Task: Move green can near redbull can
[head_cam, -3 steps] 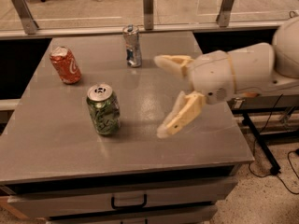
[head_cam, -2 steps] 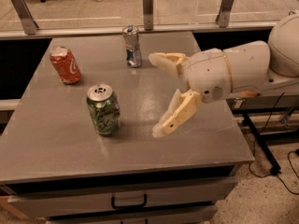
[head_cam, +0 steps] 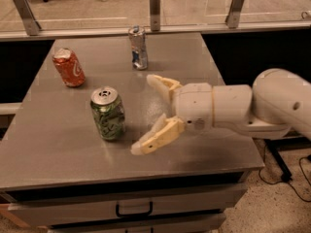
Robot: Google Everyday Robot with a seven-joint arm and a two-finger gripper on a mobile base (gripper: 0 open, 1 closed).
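Observation:
The green can (head_cam: 108, 113) stands upright on the grey table (head_cam: 58, 149), left of centre, with a silver top. The redbull can (head_cam: 138, 47) is slim, silver and blue, and stands upright near the table's far edge. My gripper (head_cam: 144, 113) is open, its two cream fingers spread wide, just right of the green can and a little above the table. The near finger (head_cam: 155, 139) points toward the can's base; the far finger (head_cam: 161, 84) sits between the two cans. The gripper holds nothing.
A red cola can (head_cam: 69, 67) stands tilted at the table's far left. A glass barrier with metal posts (head_cam: 154, 6) runs behind the table. A drawer with a black handle (head_cam: 133, 210) is below the front edge. My white arm (head_cam: 262, 106) extends from the right.
My gripper has moved left, closer to the green can, with its fingers still spread. The cans have not moved.

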